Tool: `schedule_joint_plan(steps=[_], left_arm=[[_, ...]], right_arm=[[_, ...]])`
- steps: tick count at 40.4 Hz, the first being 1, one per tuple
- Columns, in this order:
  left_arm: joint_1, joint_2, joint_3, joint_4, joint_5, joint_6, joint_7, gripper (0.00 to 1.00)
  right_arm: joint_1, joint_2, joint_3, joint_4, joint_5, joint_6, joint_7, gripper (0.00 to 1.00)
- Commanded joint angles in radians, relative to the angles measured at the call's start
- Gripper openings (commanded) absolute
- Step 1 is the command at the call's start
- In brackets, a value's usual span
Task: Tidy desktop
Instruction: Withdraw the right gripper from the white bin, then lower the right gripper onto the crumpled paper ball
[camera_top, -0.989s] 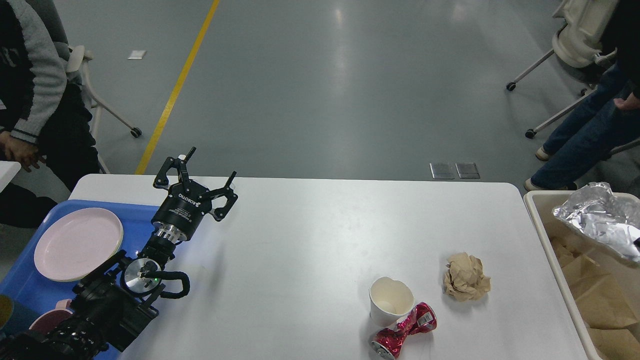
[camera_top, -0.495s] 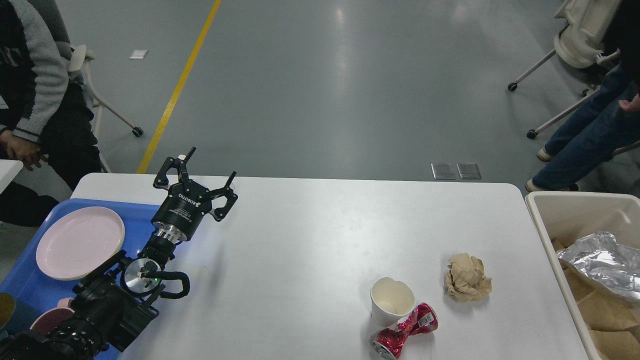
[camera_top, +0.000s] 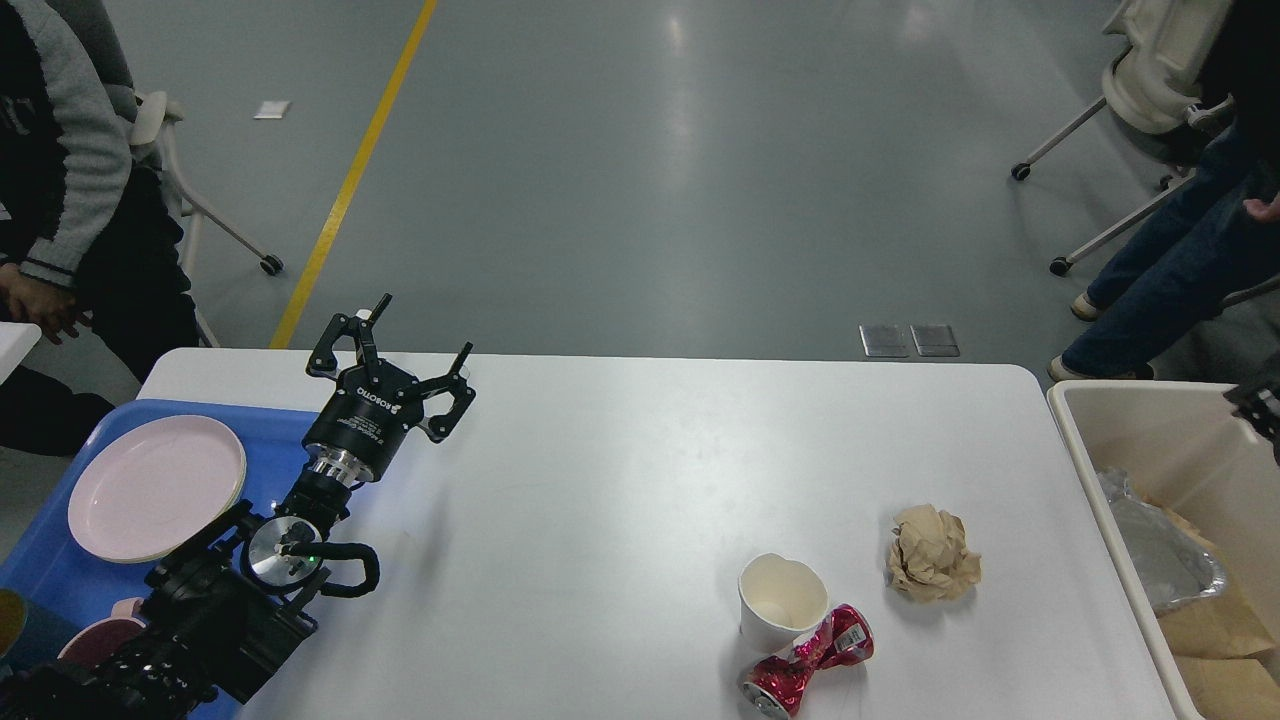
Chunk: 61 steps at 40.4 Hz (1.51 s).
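Surface (camera_top: 620, 470): white desktop with rounded corners, filling the middle of the room view, blue tray at its left end, cream bin at its right end

Nearest edge, right of centre: crushed red can (camera_top: 806, 662) lying on its side, touching the foot of a white paper cup (camera_top: 782, 601) that stands upright and open-mouthed

Just right of the cup, apart from it: crumpled ball of brown paper (camera_top: 934, 553)

Near left: black left arm coming up from the corner, across the blue tray (camera_top: 50, 575); a pink bowl (camera_top: 95, 640) partly hidden beside the arm

On the tray, further back: pale pink plate (camera_top: 157, 487), lying flat

Left hand (camera_top: 395, 350): over the far left part of the surface, fingers spread wide, released, nothing between them

Right side: cream bin (camera_top: 1100, 480) holding crumpled silver foil (camera_top: 1160, 555) and brown paper (camera_top: 1215, 640)

Right hand (camera_top: 1262, 410): only a small dark part shows at the picture's right border above the bin; cannot tell whether released or clenched

Beyond the surface: grey floor with a yellow line (camera_top: 350, 175); a seated person in a grey sleeve (camera_top: 60, 180) at far left; a person in jeans (camera_top: 1170, 260) and a white wheeled chair (camera_top: 1150, 80) at far right
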Motion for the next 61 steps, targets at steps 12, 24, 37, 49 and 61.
schedule_joint_plan(steps=[12,24,37,49,61], left_arm=[[0.000,0.000,0.000,0.000,0.000,0.000,0.000,0.97],[0.000,0.000,0.000,-0.001,0.000,0.000,0.000,0.97],[0.000,0.000,0.001,0.000,0.000,0.000,0.000,0.97],[0.000,-0.001,0.000,-0.001,0.000,0.000,0.000,0.97],[0.000,-0.001,0.000,-0.001,0.000,0.000,0.000,0.97]], right_arm=[[0.904,-0.022,-0.217,0.927,-0.251,0.279,0.005,1.00],[0.988,0.110,-0.292,1.179,-0.183,0.268,0.012,1.00],[0.649,0.139,-0.286,1.061,-0.139,-0.030,0.021,1.00],[0.490,0.268,-0.274,0.946,-0.097,-0.174,0.070,1.00],[0.353,0.362,-0.276,0.840,-0.050,-0.251,0.070,1.00]])
